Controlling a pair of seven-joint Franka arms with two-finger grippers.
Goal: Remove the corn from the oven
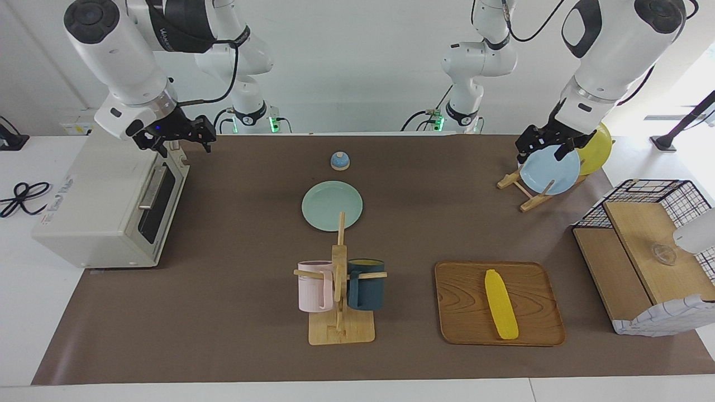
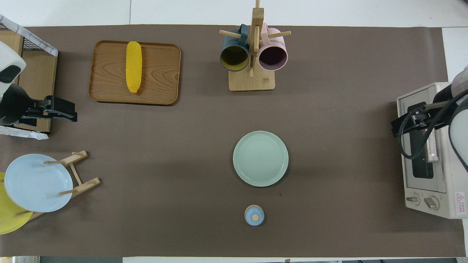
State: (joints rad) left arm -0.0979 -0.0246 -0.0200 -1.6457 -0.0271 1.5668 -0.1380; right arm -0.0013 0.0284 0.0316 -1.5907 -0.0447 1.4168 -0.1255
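Fingers of both grippers stood wide and empty: right gripper [image 1: 179,135] over the oven [image 1: 106,204], left gripper [image 1: 544,144] well apart from the corn [image 1: 500,304], which lay on a wooden tray [image 1: 463,312]. The cob looked light, stiff and perhaps slippery, best gripped across its middle.

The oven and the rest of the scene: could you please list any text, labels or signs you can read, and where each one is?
Nothing can be read as words.
Red warning-triangle sticker with fine print, by the knobs on the oven: too small.
Dark printing on the oven's top: blurred.
Lettering on the right arm's black band: illegible.
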